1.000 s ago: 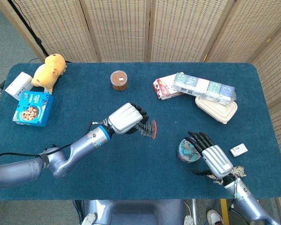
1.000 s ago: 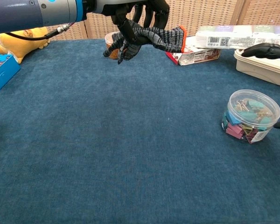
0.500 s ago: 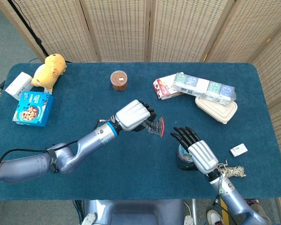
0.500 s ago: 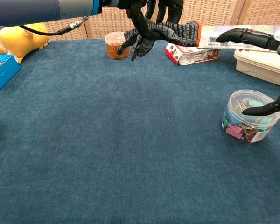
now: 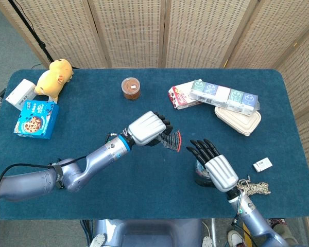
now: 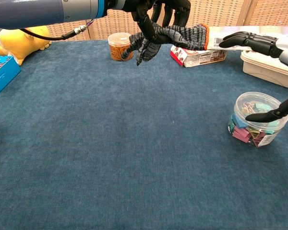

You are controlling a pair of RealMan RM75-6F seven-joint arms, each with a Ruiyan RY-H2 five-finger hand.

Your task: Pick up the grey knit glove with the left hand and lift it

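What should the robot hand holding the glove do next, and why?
Probably just hold steady, or rise a touch more. The left robot hand grips the grey knit glove, which hangs well clear of the blue table, so the lift looks about done. The right robot hand is open with its fingertips close to the glove's orange cuff, so moving sideways toward it seems unwise.

**Grey stripes, orange cuff over deep blue**

A grey knit glove [image 6: 175,34], dark-banded with an orange-red cuff, hangs above the dark blue table [image 5: 144,195]. Silver-backed, black-fingered hands: left hand [image 5: 147,127], right hand [image 5: 215,165]. Yellow plush toy [image 5: 54,77] near the far-left corner, beside a bright blue cookie box [image 5: 36,119].
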